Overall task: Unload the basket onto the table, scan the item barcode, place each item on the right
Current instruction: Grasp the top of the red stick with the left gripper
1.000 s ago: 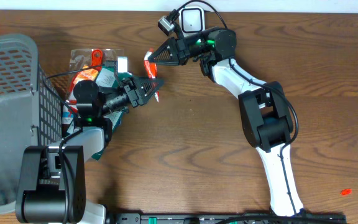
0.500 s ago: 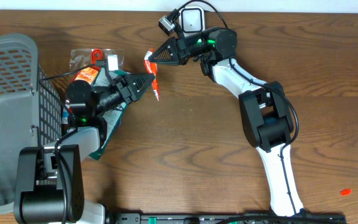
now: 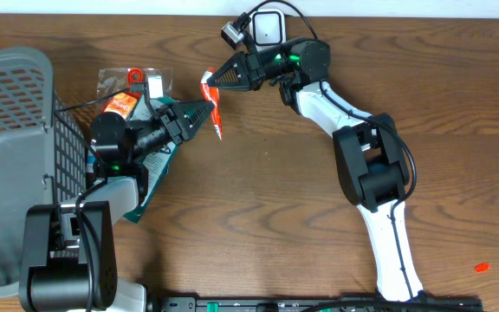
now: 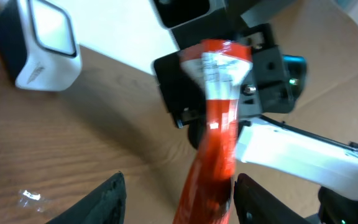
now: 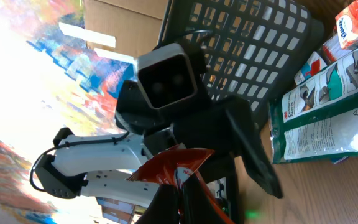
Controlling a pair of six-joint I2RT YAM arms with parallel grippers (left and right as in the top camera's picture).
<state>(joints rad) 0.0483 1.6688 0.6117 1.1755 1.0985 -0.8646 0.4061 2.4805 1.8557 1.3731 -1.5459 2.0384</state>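
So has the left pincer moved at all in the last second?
Yes. The left pincer has drawn back slightly to the left, toward the grey basket.

Basket (image 3: 16, 104) far left, packets (image 3: 115, 82) beside it, scanner (image 3: 268, 28) at back

From above, one camera looks straight down on the whole tabletop (image 3: 267, 191). My left wrist camera faces my right arm (image 4: 303, 155) close up; my right wrist camera faces back; both share the red packet (image 4: 219, 118).
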